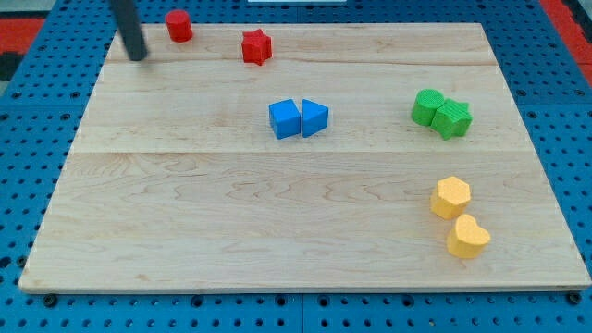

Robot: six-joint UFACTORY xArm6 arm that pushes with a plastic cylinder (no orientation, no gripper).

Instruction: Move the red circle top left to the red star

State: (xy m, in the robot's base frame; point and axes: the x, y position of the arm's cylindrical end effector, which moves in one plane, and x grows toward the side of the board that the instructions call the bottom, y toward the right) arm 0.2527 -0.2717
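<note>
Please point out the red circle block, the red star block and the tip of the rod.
red circle block (178,25), camera view, its top face
red star block (256,45), camera view, its centre
my tip (138,55), camera view, its very end

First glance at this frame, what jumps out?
Bright pairs on the pale wooden board: two blue blocks touching mid-board, two green blocks and two yellow blocks toward the view's right. At the top left, my tip stands just left of the red circle, the red star beyond.
</note>
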